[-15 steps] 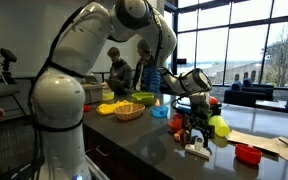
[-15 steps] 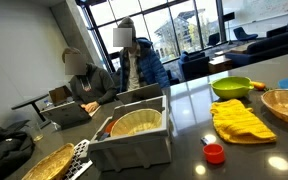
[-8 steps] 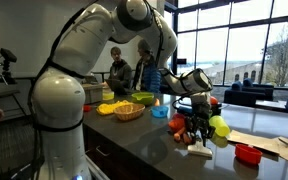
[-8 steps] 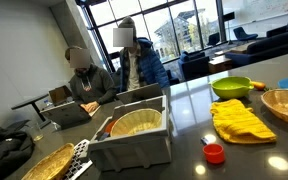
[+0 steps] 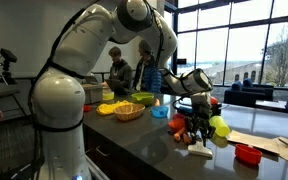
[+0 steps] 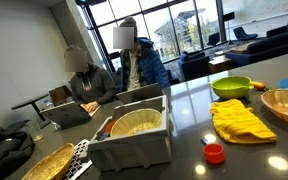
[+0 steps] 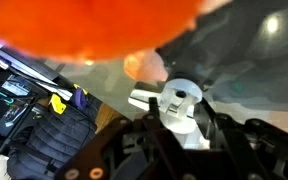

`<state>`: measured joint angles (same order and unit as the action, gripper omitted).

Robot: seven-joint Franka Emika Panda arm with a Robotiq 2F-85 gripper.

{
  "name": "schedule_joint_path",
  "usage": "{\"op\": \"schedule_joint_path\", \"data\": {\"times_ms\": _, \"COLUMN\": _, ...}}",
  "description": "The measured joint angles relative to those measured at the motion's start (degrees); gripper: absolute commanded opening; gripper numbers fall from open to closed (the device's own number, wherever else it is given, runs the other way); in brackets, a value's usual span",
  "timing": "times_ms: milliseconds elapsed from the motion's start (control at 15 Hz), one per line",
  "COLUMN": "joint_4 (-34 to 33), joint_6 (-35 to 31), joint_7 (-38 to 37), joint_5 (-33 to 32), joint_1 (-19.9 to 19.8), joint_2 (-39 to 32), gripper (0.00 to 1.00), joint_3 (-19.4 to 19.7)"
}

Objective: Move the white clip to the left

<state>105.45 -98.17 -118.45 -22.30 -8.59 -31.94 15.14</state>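
Note:
The white clip (image 7: 179,108) is a small white piece lying on the dark counter, and it also shows in an exterior view (image 5: 198,150). My gripper (image 7: 180,117) is down over it, with one dark finger on each side, shut on the clip. In an exterior view the gripper (image 5: 196,140) slants down at the counter's near part. A blurred orange toy (image 7: 114,30) fills the top of the wrist view, just beyond the clip. Neither gripper nor clip shows in the exterior view that looks at the grey bin.
Close round the gripper are a yellow-green ball (image 5: 219,126), a red bowl (image 5: 247,153) and a tan paper sheet (image 5: 284,145). Farther back stand a wicker basket (image 5: 129,111) and a green bowl (image 5: 144,98). A grey bin (image 6: 134,140), a yellow cloth (image 6: 241,120) and a red cap (image 6: 214,153) lie elsewhere.
The jaws have closed onto the white clip. The arm has stayed low in the same spot, and the clip still rests on the counter.

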Motion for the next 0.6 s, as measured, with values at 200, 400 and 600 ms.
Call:
{"op": "schedule_joint_path", "data": {"times_ms": 200, "joint_4": 0.0, "joint_6": -0.1, "joint_7": 0.4, "joint_5": 0.0, "joint_1": 0.0, "joint_2": 0.7, "gripper": 0.16, "joint_3": 0.0}}
{"op": "schedule_joint_path", "data": {"times_ms": 400, "joint_4": 0.6, "joint_6": -0.1, "joint_7": 1.5, "joint_5": 0.0, "joint_1": 0.3, "joint_2": 3.5, "gripper": 0.16, "joint_3": 0.0}}
{"op": "schedule_joint_path", "data": {"times_ms": 600, "joint_4": 2.2, "joint_6": -0.3, "joint_7": 3.9, "joint_5": 0.0, "joint_1": 0.6, "joint_2": 8.1, "gripper": 0.16, "joint_3": -0.2}}
